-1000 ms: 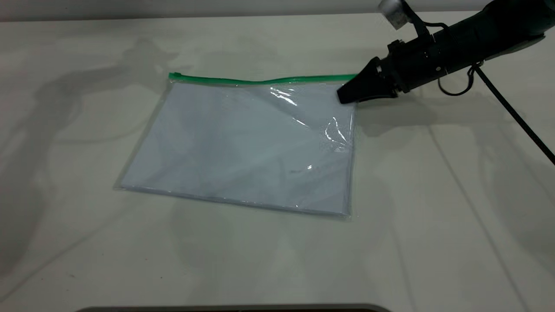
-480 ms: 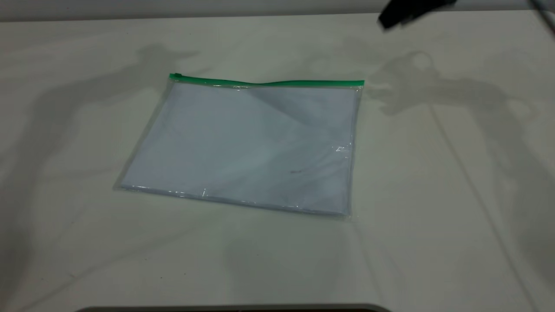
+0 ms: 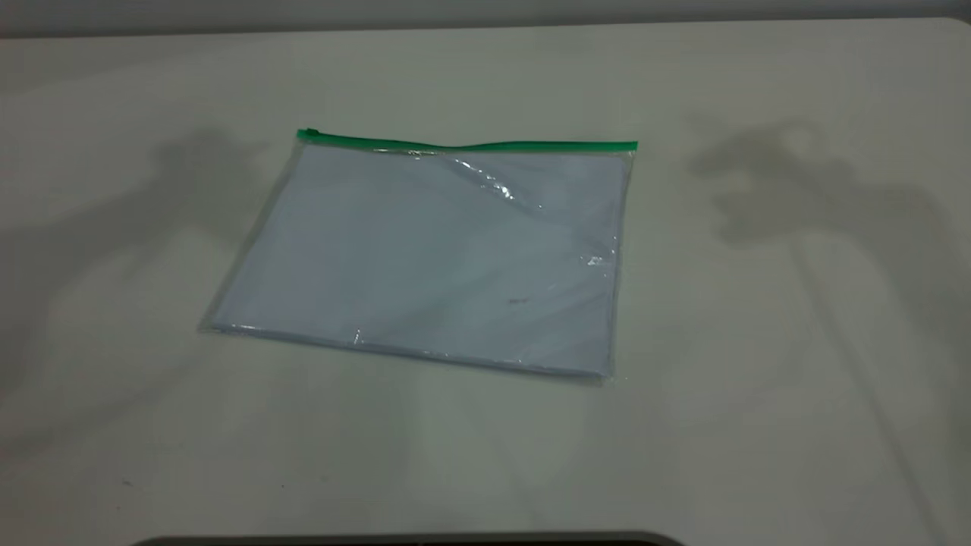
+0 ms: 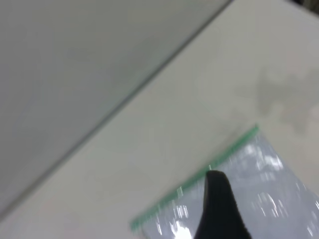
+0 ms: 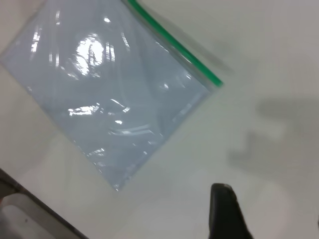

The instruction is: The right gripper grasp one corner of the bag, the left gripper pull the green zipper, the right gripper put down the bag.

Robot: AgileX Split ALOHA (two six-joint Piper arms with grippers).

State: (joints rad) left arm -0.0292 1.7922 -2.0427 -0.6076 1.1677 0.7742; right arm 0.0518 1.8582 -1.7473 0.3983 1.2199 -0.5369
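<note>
Since before, our right gripper has left the bag. It lies flat mid-desk, zipper along the far edge. Our left jaws are open; we cannot tell our right jaws' state.

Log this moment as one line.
bag: flat on table | green zipper: along far edge | left hand: above bag, off it | right hand: above table beside bag, empty

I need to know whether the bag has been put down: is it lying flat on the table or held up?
Lying flat. The clear plastic bag with pale sheets inside rests spread on the white table, its bright green zipper strip along the far edge; no claw touches it.
</note>
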